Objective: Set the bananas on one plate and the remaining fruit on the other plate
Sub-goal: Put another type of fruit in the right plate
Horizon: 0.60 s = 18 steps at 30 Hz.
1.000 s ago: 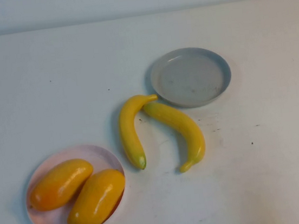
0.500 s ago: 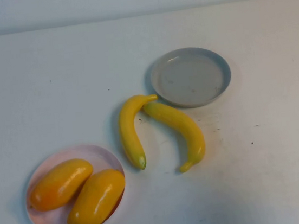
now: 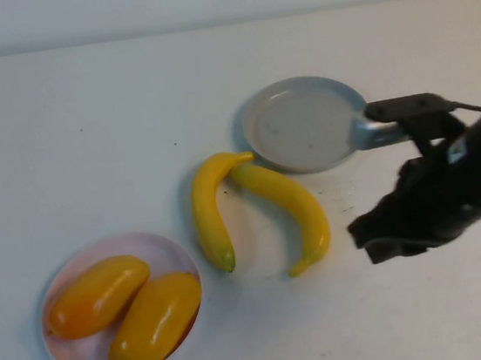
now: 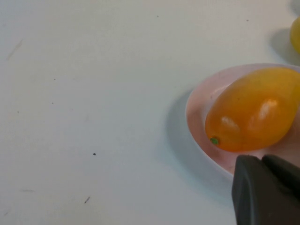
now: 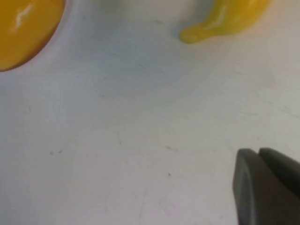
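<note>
mangoes plated, bananas on the desk
pink plate (image 3: 170,246) holds both mangoes (image 3: 97,295); grey plate (image 3: 304,124) bare, bananas (image 3: 292,204) beside it; right end effector (image 3: 384,237) clenched nearby, left end effector (image 4: 265,192) clenched.

The right arm (image 3: 451,180) reaches in from the right edge, its right gripper (image 3: 386,239) closed and empty above the table; the left gripper (image 4: 265,190) is closed too

No legible txt, labels, brands or nos. on anything in view.
</note>
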Tool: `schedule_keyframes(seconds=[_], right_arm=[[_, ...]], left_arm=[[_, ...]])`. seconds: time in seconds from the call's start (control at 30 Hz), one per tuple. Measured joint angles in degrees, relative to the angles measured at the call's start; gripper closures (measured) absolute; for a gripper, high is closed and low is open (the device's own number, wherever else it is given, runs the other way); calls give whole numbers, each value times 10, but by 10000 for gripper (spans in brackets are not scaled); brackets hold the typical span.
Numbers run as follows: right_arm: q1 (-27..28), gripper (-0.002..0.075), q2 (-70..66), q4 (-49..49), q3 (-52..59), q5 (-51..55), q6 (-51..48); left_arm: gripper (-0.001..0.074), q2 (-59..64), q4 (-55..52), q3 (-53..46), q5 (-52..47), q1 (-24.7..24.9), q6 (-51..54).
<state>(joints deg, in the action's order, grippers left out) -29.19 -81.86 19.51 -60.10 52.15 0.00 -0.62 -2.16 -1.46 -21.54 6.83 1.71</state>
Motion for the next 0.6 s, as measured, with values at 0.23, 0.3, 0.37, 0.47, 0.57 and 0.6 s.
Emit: schedule_keyframes(seconds=[0.23, 0.3, 0.37, 0.47, 0.57, 0.6], right_arm=[[-54, 617, -151, -28, -146, 33, 0], [-55, 521, -188, -44, -188, 52, 3], [-55, 427, -218, -60, -225, 63, 19], [-56, 316, -261, -86, -270, 71, 44], [-56, 281, -298, -115, -311, 74, 55], [-56, 277, -309, -123, -326, 75, 60]], left_arm=[[739, 0, 0, 0, 0, 0, 0], [739, 0, 0, 0, 0, 0, 0], [739, 0, 0, 0, 0, 0, 0], [739, 0, 0, 0, 0, 0, 0], [739, 0, 0, 0, 0, 0, 0], [739, 0, 0, 0, 0, 0, 0]])
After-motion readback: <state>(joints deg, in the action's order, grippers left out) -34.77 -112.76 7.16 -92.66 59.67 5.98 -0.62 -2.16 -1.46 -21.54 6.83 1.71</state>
